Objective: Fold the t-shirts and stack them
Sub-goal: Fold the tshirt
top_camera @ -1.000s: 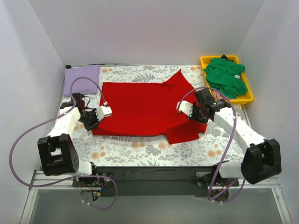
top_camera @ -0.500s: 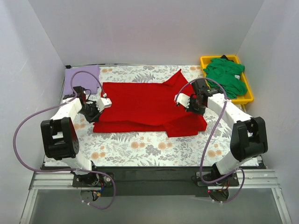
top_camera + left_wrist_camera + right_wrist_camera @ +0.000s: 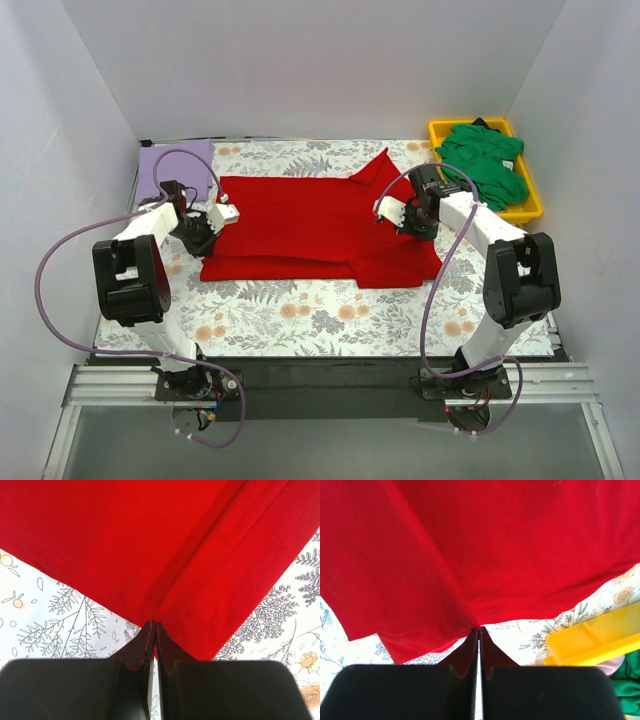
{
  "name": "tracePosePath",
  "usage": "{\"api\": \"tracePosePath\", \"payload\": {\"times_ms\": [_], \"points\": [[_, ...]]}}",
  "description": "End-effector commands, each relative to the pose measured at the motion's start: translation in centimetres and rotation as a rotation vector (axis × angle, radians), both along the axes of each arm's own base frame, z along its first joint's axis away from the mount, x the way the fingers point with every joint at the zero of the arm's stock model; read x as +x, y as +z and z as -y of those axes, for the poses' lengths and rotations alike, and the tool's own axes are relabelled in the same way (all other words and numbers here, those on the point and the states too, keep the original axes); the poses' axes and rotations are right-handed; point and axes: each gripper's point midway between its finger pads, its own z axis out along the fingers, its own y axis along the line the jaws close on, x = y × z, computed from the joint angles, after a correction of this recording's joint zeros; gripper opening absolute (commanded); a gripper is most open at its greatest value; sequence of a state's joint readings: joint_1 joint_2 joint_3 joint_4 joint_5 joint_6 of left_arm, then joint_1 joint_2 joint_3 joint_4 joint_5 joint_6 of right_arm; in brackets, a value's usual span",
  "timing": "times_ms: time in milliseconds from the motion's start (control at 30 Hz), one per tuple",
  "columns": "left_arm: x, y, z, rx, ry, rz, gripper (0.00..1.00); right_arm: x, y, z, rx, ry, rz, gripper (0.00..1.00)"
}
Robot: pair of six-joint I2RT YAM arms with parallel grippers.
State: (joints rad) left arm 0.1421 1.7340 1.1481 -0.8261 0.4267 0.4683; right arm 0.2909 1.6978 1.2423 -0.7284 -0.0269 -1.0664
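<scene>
From above, the red t-shirt (image 3: 310, 225) lies spread as a soft, matte sheet on the floral table cloth (image 3: 300, 315), its near portion doubled over into a second layer and one pointed corner sticking up at the far edge. The left gripper (image 3: 222, 213) sits at the shirt's left edge and the right gripper (image 3: 385, 210) at its right side; their fingertips are too small here to judge. Beyond the left gripper a folded lavender t-shirt (image 3: 170, 165) lies flat, partly crossed by a purple cable (image 3: 195, 160). Just outboard of the right gripper a crumpled green t-shirt (image 3: 485, 165) fills a yellow plastic tray (image 3: 530, 205). In the left wrist view, the black fingers (image 3: 137, 647) are pressed together on a corner of the red cloth, a stitched hem and a diagonal fold running away from the tips, printed fern sprigs to either side. In the right wrist view, the fingers (image 3: 465, 652) are likewise closed tight, pinching the hemmed edge where two red layers overlap; the tray's corner and a scrap of green, cut off by the frame, lie to the right.
</scene>
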Motion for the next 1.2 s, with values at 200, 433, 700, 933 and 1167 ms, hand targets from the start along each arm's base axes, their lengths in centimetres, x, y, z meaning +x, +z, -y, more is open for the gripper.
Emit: {"api": "tracePosePath", "payload": {"times_ms": [200, 433, 700, 933, 1167], "points": [[2.5, 0.8, -0.5, 0.007, 0.019, 0.061, 0.00, 2.3, 0.4, -0.2, -0.015, 0.045, 0.040, 0.01], [3.1, 0.9, -0.6, 0.008, 0.022, 0.067, 0.00, 2.5, 0.0, 0.1, -0.020, 0.037, 0.032, 0.01], [3.4, 0.2, -0.7, 0.012, 0.028, 0.060, 0.00, 2.7, -0.6, 0.3, -0.026, 0.025, 0.021, 0.01], [4.2, 0.4, -0.9, -0.015, 0.126, 0.044, 0.17, 3.6, -1.0, 1.1, -0.040, -0.059, 0.010, 0.19], [3.3, 4.4, -1.5, -0.135, 0.298, 0.031, 0.31, 2.9, 1.2, 2.8, 0.069, -0.229, -0.059, 0.37]]}}
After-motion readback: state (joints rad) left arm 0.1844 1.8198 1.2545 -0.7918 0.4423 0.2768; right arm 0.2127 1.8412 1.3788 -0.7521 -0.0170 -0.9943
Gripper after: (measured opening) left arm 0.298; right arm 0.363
